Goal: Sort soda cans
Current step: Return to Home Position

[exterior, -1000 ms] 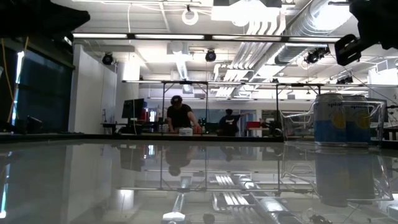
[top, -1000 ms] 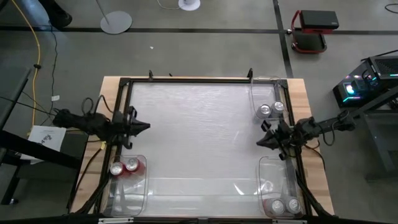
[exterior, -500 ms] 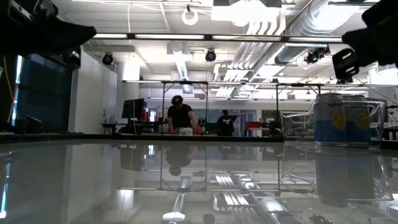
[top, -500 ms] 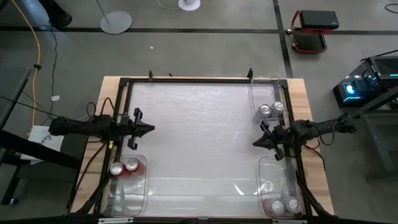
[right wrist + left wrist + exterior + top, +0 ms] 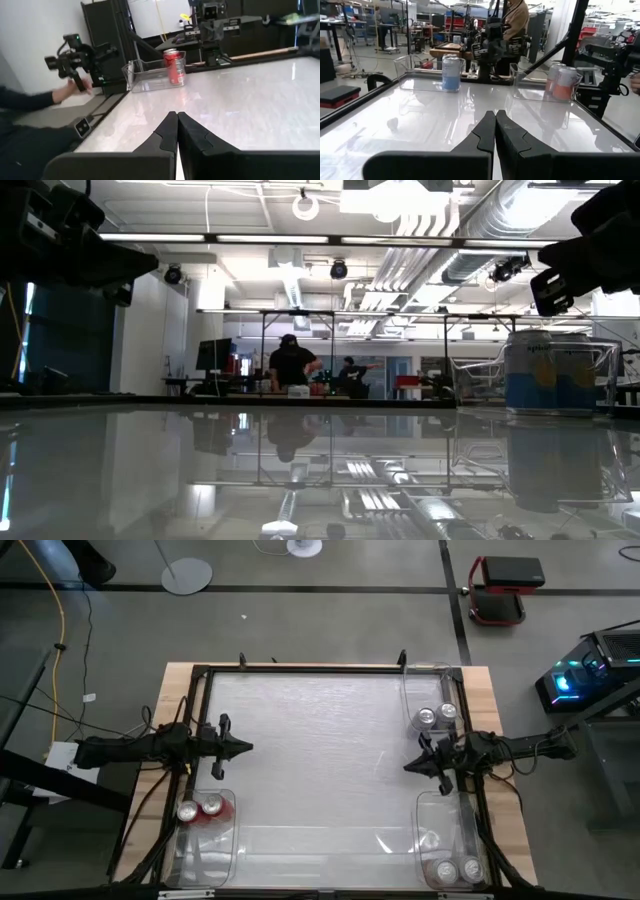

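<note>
Two red soda cans (image 5: 200,808) stand in a clear bin at the table's near left corner; one of them (image 5: 174,66) also shows in the right wrist view. Two silver cans (image 5: 436,716) stand in the far right bin, seen as a silver-blue can (image 5: 451,73) in the left wrist view. Another two cans (image 5: 458,870) stand in the near right bin. My left gripper (image 5: 247,748) hovers over the table's left side, fingers shut (image 5: 495,114) and empty. My right gripper (image 5: 407,766) hovers between the two right bins, shut (image 5: 177,115) and empty.
The white tabletop (image 5: 320,760) lies bare between the grippers, inside a black frame (image 5: 300,668). The clear bins (image 5: 445,830) line the right and left edges. A person's hand (image 5: 75,86) holds a device beyond the table's near edge. People stand far off in the room (image 5: 292,365).
Both grippers have crept inward over the table: the left toward the right edge, the right toward the left edge. The left arm has swung slightly toward the near edge. The cans have stayed in their bins.
</note>
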Controlling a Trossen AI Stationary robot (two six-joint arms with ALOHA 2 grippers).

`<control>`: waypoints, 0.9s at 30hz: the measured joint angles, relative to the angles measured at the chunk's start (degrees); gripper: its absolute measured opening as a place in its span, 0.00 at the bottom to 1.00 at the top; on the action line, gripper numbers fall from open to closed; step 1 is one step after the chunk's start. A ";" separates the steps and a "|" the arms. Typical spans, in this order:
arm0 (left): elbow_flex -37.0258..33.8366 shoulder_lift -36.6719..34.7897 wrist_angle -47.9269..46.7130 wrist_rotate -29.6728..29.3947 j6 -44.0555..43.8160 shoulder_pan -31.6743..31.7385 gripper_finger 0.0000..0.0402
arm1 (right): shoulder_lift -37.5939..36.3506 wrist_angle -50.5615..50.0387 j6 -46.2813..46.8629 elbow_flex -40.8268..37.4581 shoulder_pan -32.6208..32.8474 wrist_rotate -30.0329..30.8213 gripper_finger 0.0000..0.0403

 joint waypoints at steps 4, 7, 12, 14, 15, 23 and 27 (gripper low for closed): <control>0.00 0.00 -0.01 -0.02 0.07 0.00 0.00 | 0.00 -0.01 3.92 0.00 0.00 0.15 0.00; 0.00 0.00 -0.01 -0.02 0.07 0.00 0.00 | 0.00 -0.01 5.32 0.00 0.00 0.18 0.00; 0.00 0.00 -0.01 -0.08 0.05 0.00 0.00 | 0.00 -0.01 5.39 0.00 0.00 0.26 0.00; 0.00 0.00 -0.01 -0.09 0.05 0.00 0.00 | 0.00 -0.01 5.39 0.00 0.00 0.26 0.00; 0.00 0.00 -0.01 -0.11 0.05 0.00 0.00 | -0.02 -0.01 5.39 0.00 0.05 0.28 0.00; 0.04 -0.68 0.82 -0.22 0.05 -1.61 0.00 | -2.95 2.06 5.39 -0.02 3.31 0.04 0.00; 0.04 -0.61 0.80 -0.20 0.05 -1.57 0.00 | -2.95 1.03 5.38 -0.02 3.56 0.04 0.00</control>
